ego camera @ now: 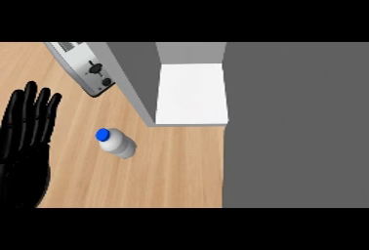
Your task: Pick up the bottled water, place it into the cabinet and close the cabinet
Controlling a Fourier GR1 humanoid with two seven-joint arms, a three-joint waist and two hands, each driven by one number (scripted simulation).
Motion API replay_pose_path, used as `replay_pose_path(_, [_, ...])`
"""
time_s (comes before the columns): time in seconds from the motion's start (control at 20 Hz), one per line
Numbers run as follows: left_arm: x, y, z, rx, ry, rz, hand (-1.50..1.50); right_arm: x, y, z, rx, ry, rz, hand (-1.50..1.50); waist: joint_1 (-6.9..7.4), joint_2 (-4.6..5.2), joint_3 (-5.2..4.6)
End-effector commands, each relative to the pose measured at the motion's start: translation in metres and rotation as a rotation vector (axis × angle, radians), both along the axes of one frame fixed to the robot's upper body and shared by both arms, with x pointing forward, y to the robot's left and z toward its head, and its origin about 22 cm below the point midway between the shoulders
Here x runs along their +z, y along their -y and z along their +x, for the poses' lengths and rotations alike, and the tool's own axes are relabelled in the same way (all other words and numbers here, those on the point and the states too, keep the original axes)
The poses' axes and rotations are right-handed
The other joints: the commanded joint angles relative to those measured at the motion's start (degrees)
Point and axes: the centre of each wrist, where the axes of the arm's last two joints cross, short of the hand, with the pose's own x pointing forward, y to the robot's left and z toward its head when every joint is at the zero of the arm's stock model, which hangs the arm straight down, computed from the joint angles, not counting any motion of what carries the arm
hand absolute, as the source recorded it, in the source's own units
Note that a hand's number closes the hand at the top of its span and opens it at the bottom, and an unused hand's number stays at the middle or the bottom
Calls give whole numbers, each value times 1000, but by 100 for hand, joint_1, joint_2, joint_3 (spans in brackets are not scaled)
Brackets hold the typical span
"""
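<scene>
One hand point(25, 141) only in view, the left, fingers straight and spread at the left edge, holding nothing. Upright on the wooden counter point(173, 171) nearby, before the open cabinet point(191, 93): blue-capped water bottle point(116, 142). Probably light, stiff, slick; best wrapped around the body below the cap.

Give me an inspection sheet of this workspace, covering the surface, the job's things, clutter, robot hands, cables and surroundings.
Surface: light wooden counter, bare around the bottle.
Job's things: bottled water, blue cap, standing on the counter in front of the cabinet and apart from it; cabinet open, white inside showing, nothing seen in it.
Clutter: silver toaster at the back left, beside the cabinet's left wall.
Robot hands: left robot hand at the view's left edge, open, fingers up, resting, touching nothing; right robot hand not in view.
Cables: nothing seen.
Surroundings: large plain grey panel fills the right side; cannot tell if it is the cabinet's door.
</scene>
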Motion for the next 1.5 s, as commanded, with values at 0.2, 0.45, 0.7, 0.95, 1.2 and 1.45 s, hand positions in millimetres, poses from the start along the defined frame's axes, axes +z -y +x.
replay_pose_path(0.2, [-5,-6,30,186,7,-14,-150,-1,-3,-31,-25,-13,-3,-150,-30,-103,-93])
replay_pose_path(0.45, [-3,-2,11,188,-162,-205,-150,-2,-12,-60,319,-134,28,-150,-28,-134,-90])
replay_pose_path(0.7, [9,9,-15,201,-175,-237,-150,15,-5,-99,305,-136,37,-150,-7,-125,-90])
replay_pose_path(0.95, [6,0,-22,258,-244,-149,-150,26,0,-127,335,-134,13,-150,-33,-128,-89])
replay_pose_path(1.2, [-18,-16,-14,311,-327,-132,-150,33,-16,-138,298,-134,49,-150,-54,-123,-98])
replay_pose_path(1.45, [-31,-34,8,325,-351,-176,-150,32,-17,-141,302,-136,23,-150,-61,-116,-96])
